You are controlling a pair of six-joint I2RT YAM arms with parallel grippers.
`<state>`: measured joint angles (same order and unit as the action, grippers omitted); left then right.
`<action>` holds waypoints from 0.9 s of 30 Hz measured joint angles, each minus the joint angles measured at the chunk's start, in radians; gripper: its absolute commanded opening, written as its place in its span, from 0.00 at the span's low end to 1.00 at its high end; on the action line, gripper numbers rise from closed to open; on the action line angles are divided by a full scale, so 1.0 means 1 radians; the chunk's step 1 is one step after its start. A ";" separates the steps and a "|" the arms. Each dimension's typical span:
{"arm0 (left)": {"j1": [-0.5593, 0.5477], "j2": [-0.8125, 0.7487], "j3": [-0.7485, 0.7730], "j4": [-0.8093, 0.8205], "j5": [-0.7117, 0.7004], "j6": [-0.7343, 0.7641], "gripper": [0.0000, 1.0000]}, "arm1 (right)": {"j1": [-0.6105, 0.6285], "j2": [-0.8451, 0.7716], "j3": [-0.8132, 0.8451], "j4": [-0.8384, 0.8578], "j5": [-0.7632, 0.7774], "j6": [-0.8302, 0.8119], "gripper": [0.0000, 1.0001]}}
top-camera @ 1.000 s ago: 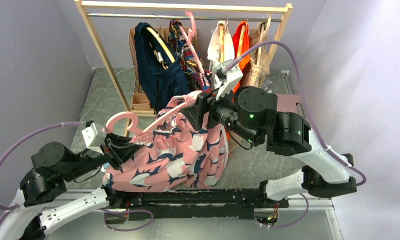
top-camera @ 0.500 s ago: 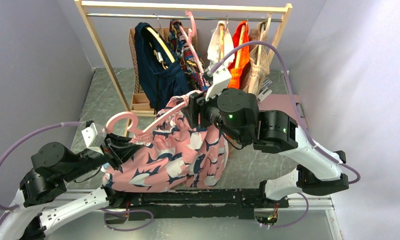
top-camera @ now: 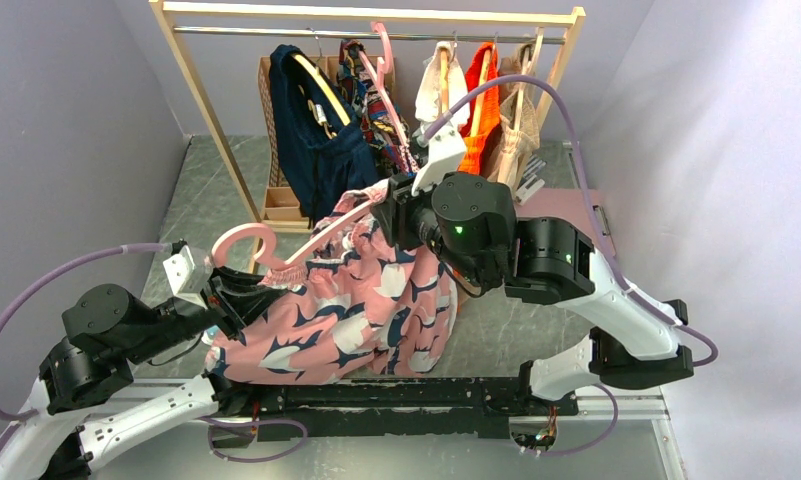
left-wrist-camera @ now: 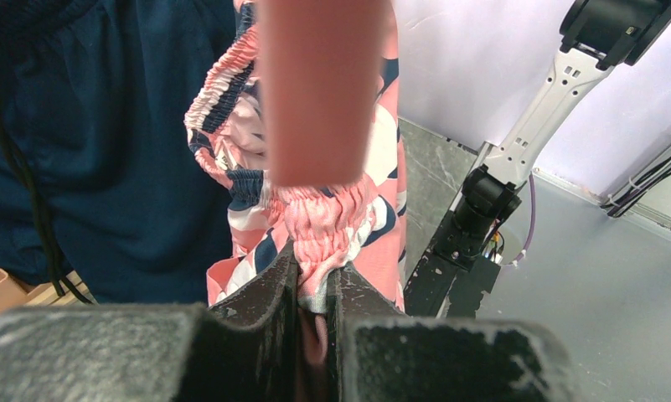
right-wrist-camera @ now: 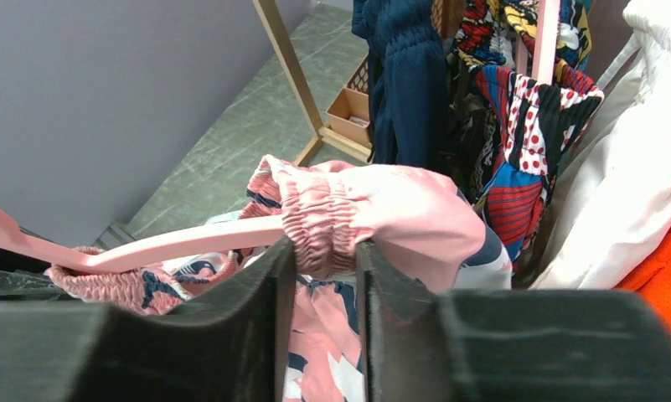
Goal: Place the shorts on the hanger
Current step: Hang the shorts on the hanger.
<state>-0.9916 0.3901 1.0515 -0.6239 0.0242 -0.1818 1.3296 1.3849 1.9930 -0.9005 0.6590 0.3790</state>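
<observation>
Two grippers hold the shorts up, near the rack. The left gripper pinches the stretchy top at the near left. The right gripper pinches it farther right, so it stretches along the hanger.

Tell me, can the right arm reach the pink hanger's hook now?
Probably not yet: the right gripper holds the shorts by the waistband at the hanger's far end, while the hook sits beside the left gripper.

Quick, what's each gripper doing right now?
Left gripper: closed, pinching the shorts at the waistband.
Right gripper: closed on the shorts' waistband, right by the hanger arm.
</observation>
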 measured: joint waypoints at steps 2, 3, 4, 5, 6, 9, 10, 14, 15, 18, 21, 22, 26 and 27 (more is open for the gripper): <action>0.000 0.000 0.000 0.000 0.001 0.000 0.07 | 0.000 0.005 0.007 0.000 0.002 0.002 0.20; 0.000 0.000 0.000 0.000 0.002 -0.002 0.07 | 0.000 0.007 0.009 0.000 0.002 0.002 0.16; 0.000 0.000 0.000 0.000 0.002 -0.003 0.07 | 0.000 0.008 0.009 0.001 0.003 0.002 0.11; 0.001 0.000 0.000 -0.001 0.002 -0.003 0.07 | 0.000 0.010 0.009 0.002 0.002 0.002 0.06; 0.002 0.000 0.000 -0.001 0.003 -0.003 0.07 | 0.000 0.011 0.009 0.003 -0.001 0.001 0.01; 0.002 0.001 0.000 -0.001 0.003 -0.003 0.07 | 0.000 0.019 0.015 0.011 -0.025 -0.008 0.00; 0.003 0.002 0.000 0.000 0.003 -0.003 0.07 | -0.001 0.026 0.026 0.011 -0.037 -0.012 0.00; 0.003 0.021 0.014 0.009 0.006 0.004 0.07 | -0.003 0.083 0.129 0.004 -0.115 -0.041 0.00; 0.003 0.031 0.026 0.010 0.006 0.008 0.07 | -0.004 0.100 0.163 0.004 -0.140 -0.048 0.00; 0.003 0.074 0.100 0.008 0.008 0.027 0.07 | -0.006 0.175 0.328 0.011 -0.267 -0.073 0.00; 0.003 0.117 0.206 0.018 0.020 0.053 0.07 | -0.006 0.217 0.441 0.066 -0.424 -0.081 0.00; 0.003 0.126 0.235 0.021 0.027 0.060 0.07 | -0.006 0.214 0.448 0.101 -0.480 -0.081 0.00; 0.003 0.147 0.334 0.038 0.053 0.087 0.07 | -0.005 0.164 0.393 0.261 -0.685 -0.073 0.00; 0.003 0.146 0.344 0.045 0.058 0.092 0.07 | -0.005 0.150 0.369 0.298 -0.728 -0.071 0.00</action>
<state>-0.9890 0.5365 1.3956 -0.5789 0.0818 -0.0902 1.3243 1.5349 2.3619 -0.6025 -0.0689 0.3077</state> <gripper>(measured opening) 0.140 0.026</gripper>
